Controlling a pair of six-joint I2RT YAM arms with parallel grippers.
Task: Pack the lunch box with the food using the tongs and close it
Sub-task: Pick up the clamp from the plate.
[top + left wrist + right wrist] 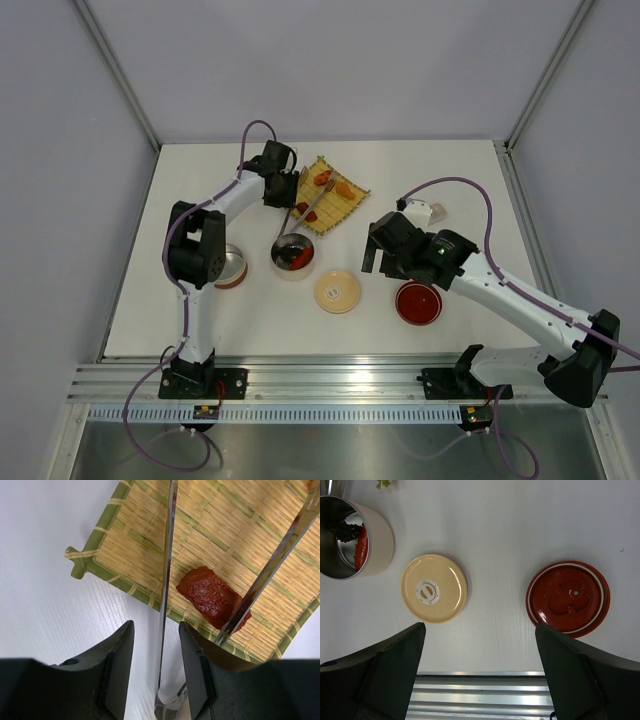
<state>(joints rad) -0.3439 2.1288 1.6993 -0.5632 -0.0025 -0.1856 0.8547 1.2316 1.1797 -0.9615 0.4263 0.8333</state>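
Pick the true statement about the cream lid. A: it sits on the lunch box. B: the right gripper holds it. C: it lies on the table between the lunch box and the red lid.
C: the cream lid lies flat on the table, flanked by the lunch box and the red lid.

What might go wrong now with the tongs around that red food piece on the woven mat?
The left claw is closing around one arm of the long silver metal tongs astride the red-brown block-shaped food piece. One arm meets only the piece's end, so a squeeze may spin it or flick it out. The piece lies near the green rim of the woven yellow mat; it might slip onto the white table.
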